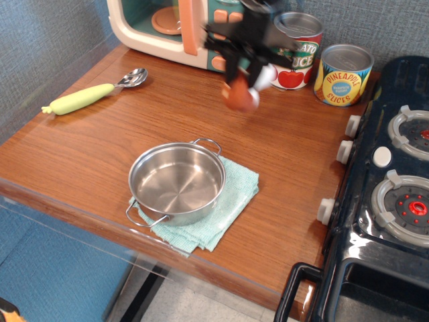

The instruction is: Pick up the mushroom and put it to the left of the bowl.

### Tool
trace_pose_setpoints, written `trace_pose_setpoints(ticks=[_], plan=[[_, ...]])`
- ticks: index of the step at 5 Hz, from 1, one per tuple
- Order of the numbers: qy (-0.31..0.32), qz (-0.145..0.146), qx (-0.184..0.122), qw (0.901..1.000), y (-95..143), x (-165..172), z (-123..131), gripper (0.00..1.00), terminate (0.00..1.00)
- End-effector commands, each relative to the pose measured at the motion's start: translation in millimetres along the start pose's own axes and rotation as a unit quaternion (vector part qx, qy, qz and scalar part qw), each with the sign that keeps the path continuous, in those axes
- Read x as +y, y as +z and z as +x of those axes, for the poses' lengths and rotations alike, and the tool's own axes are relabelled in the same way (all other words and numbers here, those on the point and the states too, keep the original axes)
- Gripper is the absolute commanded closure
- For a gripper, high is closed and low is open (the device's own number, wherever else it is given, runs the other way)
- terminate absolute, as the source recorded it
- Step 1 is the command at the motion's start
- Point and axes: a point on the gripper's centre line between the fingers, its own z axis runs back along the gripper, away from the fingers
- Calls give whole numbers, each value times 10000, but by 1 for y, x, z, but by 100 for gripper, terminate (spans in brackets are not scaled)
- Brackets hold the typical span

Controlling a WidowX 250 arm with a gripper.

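My black gripper [245, 79] is shut on the mushroom [242, 96] and holds it in the air above the wooden table, behind the bowl. The gripper and mushroom are motion-blurred. The mushroom's reddish-brown cap hangs down and its white stem [263, 78] points up to the right between the fingers. The bowl [177, 182], a shiny steel pot with two wire loop handles, sits on a teal cloth [224, 208] near the table's front edge, below and left of the gripper.
A toy microwave [188, 27] stands at the back. A tomato can [297, 50] and a pineapple can [343, 74] stand at the back right. A green-handled spoon [94, 92] lies at the left. A black toy stove [392, 194] borders the table's right side.
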Motion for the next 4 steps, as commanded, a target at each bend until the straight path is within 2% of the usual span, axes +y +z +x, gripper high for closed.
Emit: trace_pose_setpoints(ticks=[1, 3, 4], plan=[[441, 739, 95, 9962, 28, 92, -43, 100, 0], [494, 664, 462, 9955, 19, 134, -101, 100, 0], [507, 528, 476, 9962, 9, 136, -104, 100, 0]])
